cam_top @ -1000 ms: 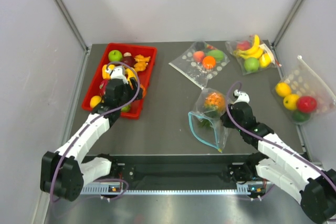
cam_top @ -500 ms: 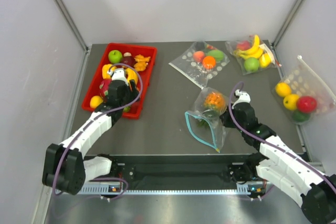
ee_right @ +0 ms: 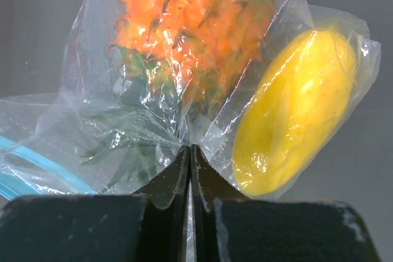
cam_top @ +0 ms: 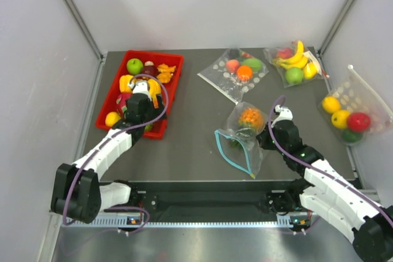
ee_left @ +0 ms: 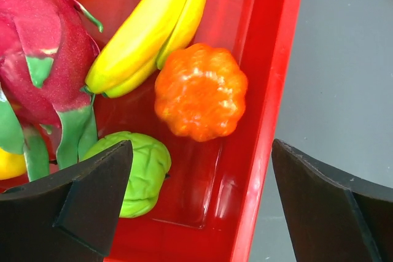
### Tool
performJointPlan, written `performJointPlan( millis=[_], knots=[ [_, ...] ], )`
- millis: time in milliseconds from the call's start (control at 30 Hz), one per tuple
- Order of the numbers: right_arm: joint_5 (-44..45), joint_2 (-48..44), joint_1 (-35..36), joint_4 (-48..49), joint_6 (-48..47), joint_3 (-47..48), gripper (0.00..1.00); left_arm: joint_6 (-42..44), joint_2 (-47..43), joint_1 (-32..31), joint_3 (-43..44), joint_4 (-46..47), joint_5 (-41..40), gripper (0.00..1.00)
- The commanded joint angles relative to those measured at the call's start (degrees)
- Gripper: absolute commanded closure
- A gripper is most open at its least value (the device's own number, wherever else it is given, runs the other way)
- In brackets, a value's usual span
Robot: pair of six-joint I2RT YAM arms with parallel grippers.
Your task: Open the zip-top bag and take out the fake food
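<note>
1. The left gripper (ee_left: 201, 164) hung over the red tray (ee_left: 270, 90) at the far left of the table (cam_top: 196, 108). Its jaws were spread wide with nothing between them, and its fingers (ee_left: 92, 200) held nothing.
2. Under that gripper, inside the tray, lay a ridged orange fruit (ee_left: 199, 90). A bunch of bananas (ee_left: 153, 29) lay just beside it on the far side. A dragon fruit (ee_left: 43, 59) was to the left and a lumpy green piece (ee_left: 141, 167) was nearer.
3. The right gripper (ee_right: 190, 161) was closed tight, its two fingers pinching a fold of clear plastic of the zip-top bag (cam_top: 242, 142).
4. The bag sat on the table right of the middle, in front of the right arm and well apart from the tray. Its teal zip strip (cam_top: 224, 151) formed an open loop at the bag's near-left end, away from the pinch.
5. The fake food was inside the bag. An orange pineapple (ee_right: 190, 23) stood just beyond the pinched fold, with its green leaves pressed against the plastic. A yellow fruit (ee_right: 295, 115) lay just to its right.
6. At the far side of the table lay a dotted bag (cam_top: 236, 72) holding round fruits, with a bag of bananas (cam_top: 295, 62) to its right. Another dotted bag (cam_top: 350, 111) of fruit rested at the right edge.
</note>
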Motion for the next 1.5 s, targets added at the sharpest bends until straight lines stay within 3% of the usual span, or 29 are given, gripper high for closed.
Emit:
performJointPlan(
  millis=[0,267,367,533,567,767,1133,1467],
  knots=[
    [-1.45,0.3,-0.88,1.47,0.24,1.49,1.0,1.17,-2.3,0.34,2.68,0.68,0.08,0.01],
    [-2.24,0.39,-0.88,1.82,0.33,1.85,1.0,3.09,-9.06,-1.41,1.71,0.67,3.6,0.01],
    [-2.59,1.36,-0.88,2.35,0.24,2.63,1.0,5.2,-12.32,-7.28,0.13,2.26,2.99,0.01],
    [-3.91,3.37,-0.88,3.93,0.59,4.13,1.0,7.93,-15.31,-24.42,-3.12,6.91,0.61,0.03],
    [-4.43,3.55,-0.88,4.1,0.76,4.57,1.0,7.93,-15.66,-28.88,-4.78,7.96,1.92,0.04],
    [-5.84,4.17,-0.88,5.16,2.34,5.8,1.0,6.62,-15.4,-40.59,-10.41,18.07,7.81,0.07],
    [-10.15,2.77,-0.79,5.43,4.1,6.15,1.0,5.12,-0.3,-46.59,-8.66,29.24,13.79,0.09],
    [-11.21,-0.75,-0.79,3.23,4.37,6.15,1.0,6.26,11.4,-46.94,-4.71,35.04,11.52,0.09]
  ],
)
